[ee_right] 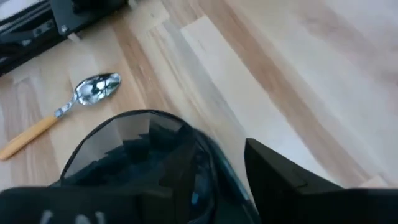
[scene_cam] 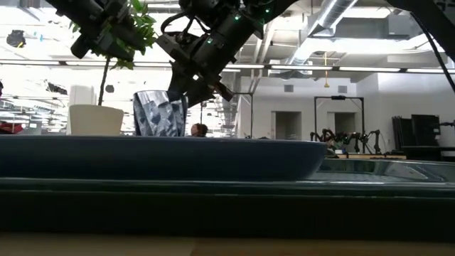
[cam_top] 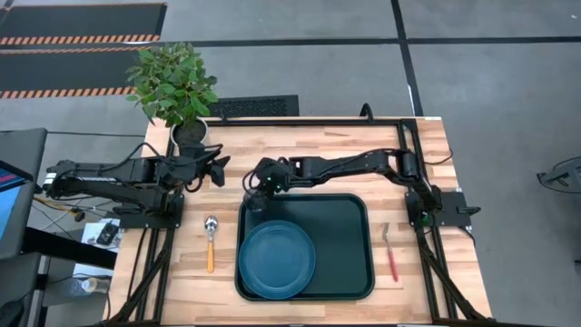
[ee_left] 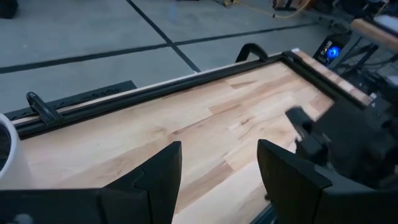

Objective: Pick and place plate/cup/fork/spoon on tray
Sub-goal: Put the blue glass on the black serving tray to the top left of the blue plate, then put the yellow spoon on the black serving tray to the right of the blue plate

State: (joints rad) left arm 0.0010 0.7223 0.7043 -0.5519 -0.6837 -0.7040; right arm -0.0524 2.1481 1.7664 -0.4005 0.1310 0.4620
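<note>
Plate: we see the plate [cam_top: 277, 258] already lying in the tray [cam_top: 349, 263], in the half toward the left arm.
Cup: the cup [cam_top: 256, 200] stands at the tray's far corner on the left arm's side; from the low view we judge it set down inside, though its base is hidden behind the plate's rim.
Right gripper: the right gripper [cam_top: 257, 186] sits over the cup, one finger inside and one outside its wall in the right wrist view; whether it grips or has let go we cannot tell.
Left gripper: the left gripper [cam_top: 218, 171] waits beyond the tray's far edge, fingers spread and holding nothing.
Left to do: the spoon [cam_top: 211, 242] lies just outside the tray beside the plate; the fork [cam_top: 389, 251] lies outside the opposite side.
</note>
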